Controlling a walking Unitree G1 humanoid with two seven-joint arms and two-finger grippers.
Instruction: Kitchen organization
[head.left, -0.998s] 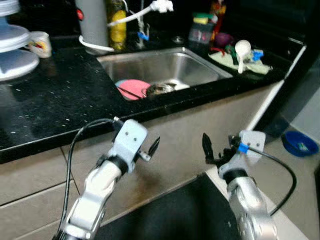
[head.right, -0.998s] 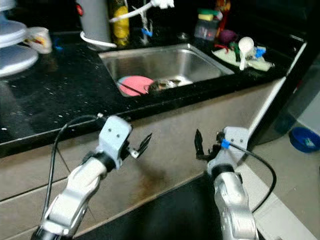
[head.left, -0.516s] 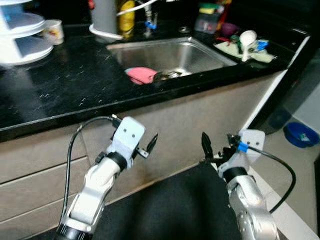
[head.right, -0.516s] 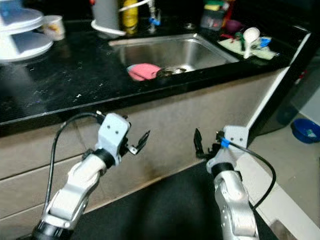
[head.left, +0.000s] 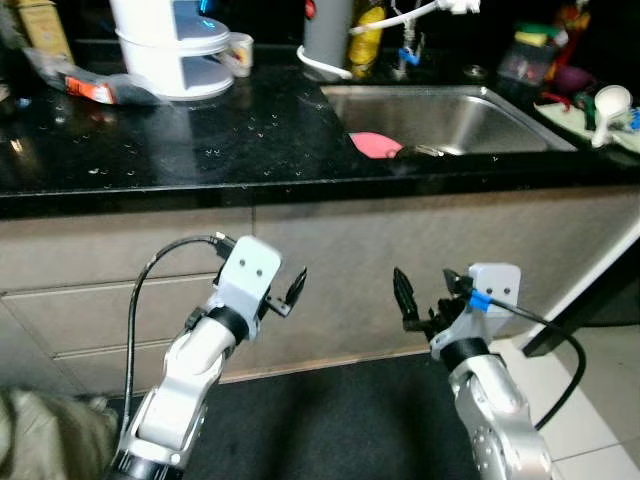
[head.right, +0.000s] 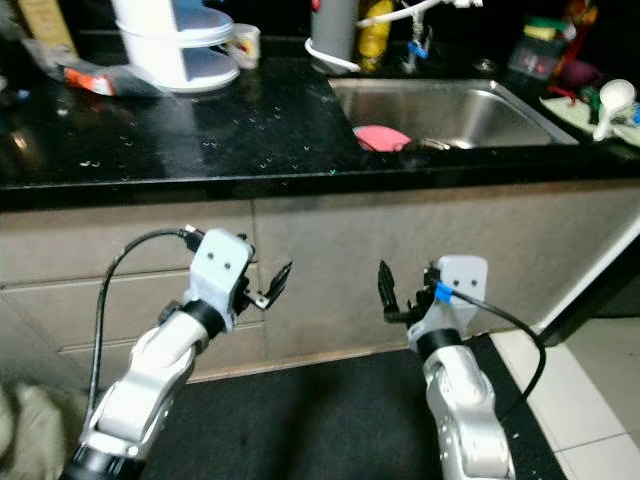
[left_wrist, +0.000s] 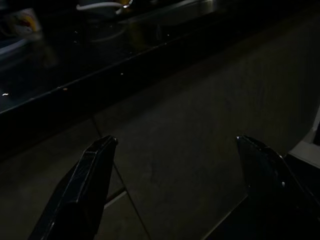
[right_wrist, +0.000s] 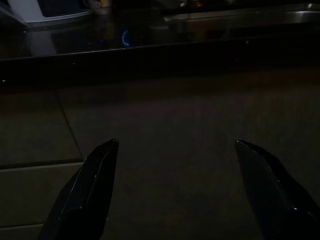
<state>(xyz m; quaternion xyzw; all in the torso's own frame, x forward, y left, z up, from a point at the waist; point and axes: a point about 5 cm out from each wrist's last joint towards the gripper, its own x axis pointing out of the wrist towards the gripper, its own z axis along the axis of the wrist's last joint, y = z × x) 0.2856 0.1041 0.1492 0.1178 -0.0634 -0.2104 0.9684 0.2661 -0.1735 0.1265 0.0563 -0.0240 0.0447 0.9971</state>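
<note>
The steel sink set in the black desk is taken as the landmark. Far to the left of the sink, at the desk's back corner, a yellowish box is cut off by the frame edge, and a red and dark packet is laid beside it; what either holds cannot be read. Nearer the sink, still to its left, a white tiered stand is seen with its top cut off, and a small mug is set just beside it. Directly behind the sink's left corner a grey cylinder with a white cord at its base and a yellow bottle are made out against a very dark wall. Inside the sink a pink dish is partly hidden by the near rim, and a dull metal item next to it is too dim to identify. To the right of the sink a white ladle and a cluster of containers are seen. Below the sink, before the grey cabinet fronts, the left claw and right claw are held apart from each other, both spread wide and gripping nothing, as is confirmed in the dark wrist views.
</note>
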